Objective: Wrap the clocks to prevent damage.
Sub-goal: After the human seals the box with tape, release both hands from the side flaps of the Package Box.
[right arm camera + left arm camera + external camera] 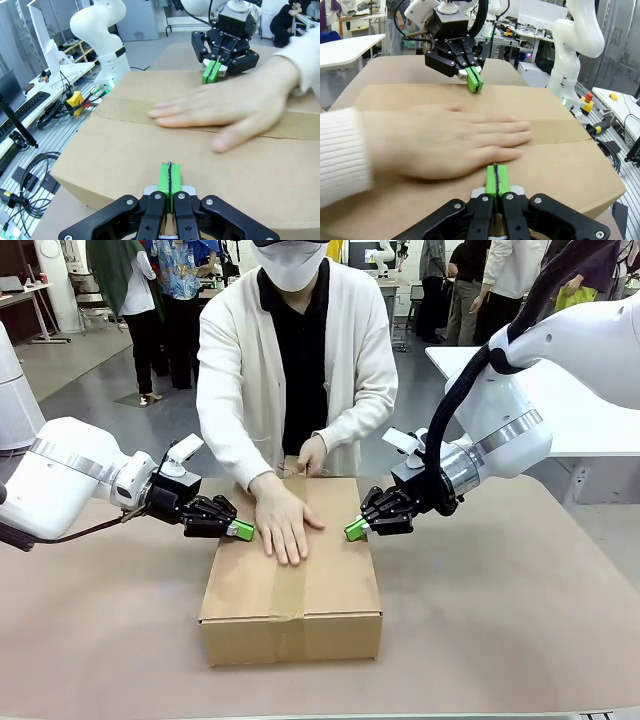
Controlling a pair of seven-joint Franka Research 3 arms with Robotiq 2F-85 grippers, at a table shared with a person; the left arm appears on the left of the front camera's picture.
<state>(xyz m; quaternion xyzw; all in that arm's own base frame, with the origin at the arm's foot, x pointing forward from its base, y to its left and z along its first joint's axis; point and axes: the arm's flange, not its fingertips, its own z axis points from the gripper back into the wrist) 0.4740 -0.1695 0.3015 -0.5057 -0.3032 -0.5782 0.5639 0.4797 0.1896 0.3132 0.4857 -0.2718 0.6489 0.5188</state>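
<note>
Hand (pixel 284 523) flat on box (pixel 292 585) (tools (pixel 242 531) (pixel 353 530) pinched closed).

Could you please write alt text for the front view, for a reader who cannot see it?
A person's hand presses flat on the taped seam of a closed cardboard box on the table, while the shut left gripper and right gripper press its two sides.

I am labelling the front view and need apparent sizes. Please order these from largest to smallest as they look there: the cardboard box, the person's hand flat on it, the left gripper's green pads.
1. cardboard box
2. hand
3. left gripper green pads
</note>
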